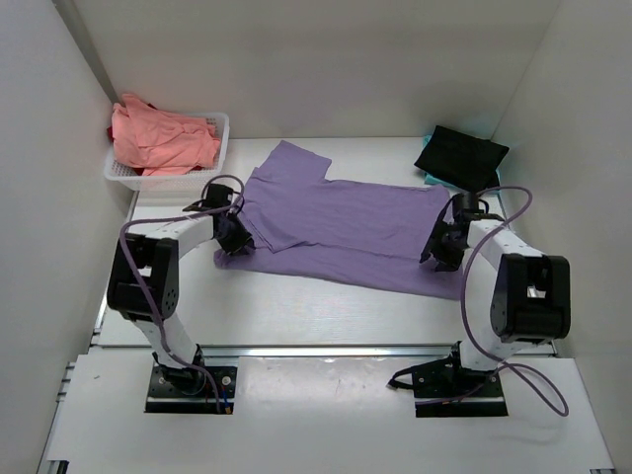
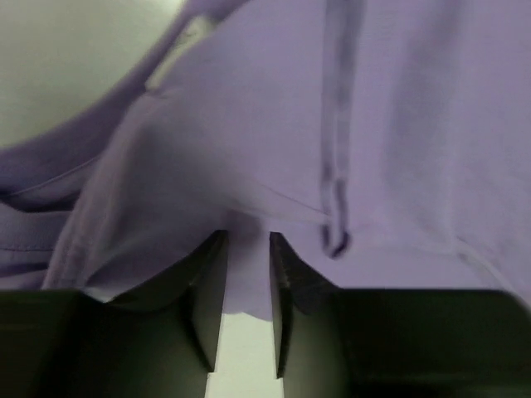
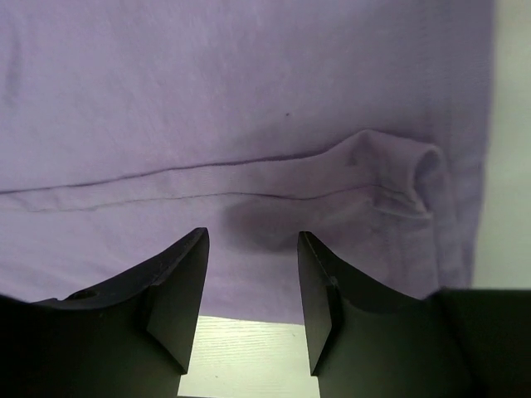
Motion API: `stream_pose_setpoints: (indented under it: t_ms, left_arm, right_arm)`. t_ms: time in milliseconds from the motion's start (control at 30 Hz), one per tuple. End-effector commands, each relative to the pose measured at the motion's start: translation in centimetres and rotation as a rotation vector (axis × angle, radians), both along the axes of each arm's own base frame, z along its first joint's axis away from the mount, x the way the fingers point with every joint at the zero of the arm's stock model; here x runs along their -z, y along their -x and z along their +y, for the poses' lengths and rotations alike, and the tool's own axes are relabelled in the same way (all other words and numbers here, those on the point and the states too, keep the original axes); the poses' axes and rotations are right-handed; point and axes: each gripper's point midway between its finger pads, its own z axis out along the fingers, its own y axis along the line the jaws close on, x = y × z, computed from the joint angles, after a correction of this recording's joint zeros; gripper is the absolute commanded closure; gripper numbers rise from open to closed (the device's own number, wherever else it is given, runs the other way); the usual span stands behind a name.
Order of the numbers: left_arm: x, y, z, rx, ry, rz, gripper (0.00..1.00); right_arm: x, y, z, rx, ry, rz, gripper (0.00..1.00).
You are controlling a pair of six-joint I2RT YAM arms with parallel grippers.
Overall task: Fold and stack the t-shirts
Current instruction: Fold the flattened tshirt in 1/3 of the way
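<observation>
The lavender-purple t-shirt [image 1: 346, 227] lies spread across the table, its left side folded over with a sleeve pointing to the back. My left gripper [image 1: 235, 234] sits low at the shirt's left edge. In the left wrist view its jaws [image 2: 247, 240] stand a little apart, with purple cloth [image 2: 249, 124] and bare table showing between them. My right gripper [image 1: 441, 249] rests at the shirt's right end. There its jaws [image 3: 253, 236] are open over the hem of the cloth [image 3: 249, 99], holding nothing. Salmon-pink t-shirts [image 1: 158, 138] fill a basket. A black t-shirt [image 1: 462, 155] lies folded at the back right on a teal one [image 1: 433, 180].
The white lattice basket [image 1: 219, 133] stands in the back left corner against the wall. White walls close in both sides and the back. Bare tabletop [image 1: 296, 306] runs between the shirt and the arm bases.
</observation>
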Motion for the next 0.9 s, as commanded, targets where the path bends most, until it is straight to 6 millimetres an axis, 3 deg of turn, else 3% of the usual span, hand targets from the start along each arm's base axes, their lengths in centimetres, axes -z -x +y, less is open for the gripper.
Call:
stream_pose_setpoints:
  t_ms: [0,67,167,233,300,533,600,767,867]
  left_arm:
    - [1.3,1.4,1.6,-0.001,-0.081,0.071,0.68]
    - [2.6,4.1,1.9,0.011,-0.094,0.152,0.84]
    - [3.6,7.8,2.5,0.023,-0.106,0.216,0.98]
    - [3.4,9.6,2.8,0.021,-0.090,0.217,0.98]
    - [4.6,13.0,3.0,0.033,-0.083,0.283,0.99]
    - [4.5,19.3,4.0,0.029,-0.086,0.294,1.00]
    - [4.5,20.6,4.4,0.005,-0.073,0.290,1.00]
    - [2.7,20.9,3.9,-0.032,-0.048,0.225,1.00]
    - [3.1,22.4,4.6,-0.067,-0.028,0.222,1.00]
  right_arm:
    - [0.9,0.2,0.5,-0.028,-0.004,0.027,0.56]
    - [1.8,1.3,0.9,-0.042,-0.035,0.083,0.55]
    - [2.8,2.5,1.3,-0.083,-0.062,0.153,0.55]
    - [3.3,3.5,1.6,-0.121,-0.065,0.191,0.54]
    - [3.7,4.1,2.2,-0.149,-0.073,0.220,0.54]
    - [4.3,6.3,3.2,-0.200,-0.051,0.275,0.53]
    - [4.4,7.4,3.9,-0.211,-0.070,0.296,0.52]
    - [4.1,9.8,4.6,-0.222,-0.069,0.309,0.53]
    - [3.0,11.2,4.7,-0.208,-0.076,0.303,0.52]
